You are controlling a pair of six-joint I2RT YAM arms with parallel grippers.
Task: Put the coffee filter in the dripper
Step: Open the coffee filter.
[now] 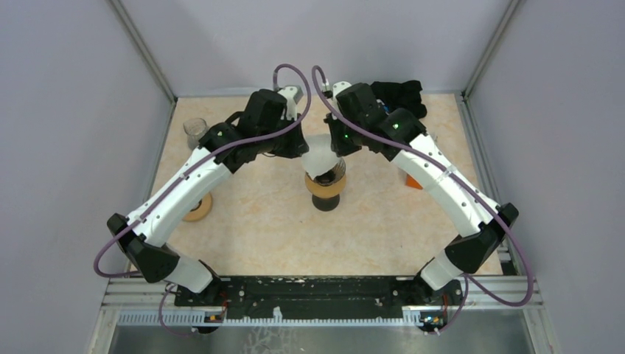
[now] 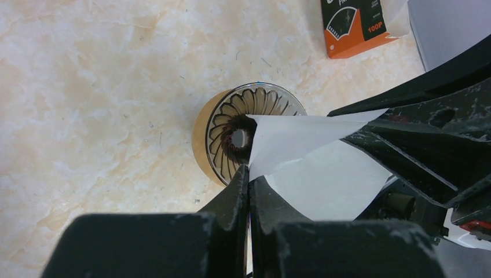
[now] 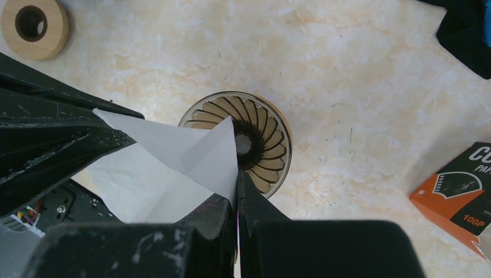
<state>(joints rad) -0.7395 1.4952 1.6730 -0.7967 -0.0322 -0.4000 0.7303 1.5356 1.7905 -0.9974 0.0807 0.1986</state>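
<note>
While L jaws & R jaws each clench the filter (image 2: 301, 139), it hides pt of dripper (image 2: 231, 116).

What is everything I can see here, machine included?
coffee filter: one, white, held over the dripper
dripper: one, ribbed amber, mid-table
wooden ring: one, light wood, table's left side
glass jar: one, clear, back left
filter box: one, orange and black, right side
dark bundle: one, black, back right; cannot tell what it is
table: one, pale marbled beige
left arm: one, white and black, reaching in from the left
right arm: one, white and black, reaching in from the right
left hand: one, black, shut on the filter
right hand: one, black, shut on the filter
</note>
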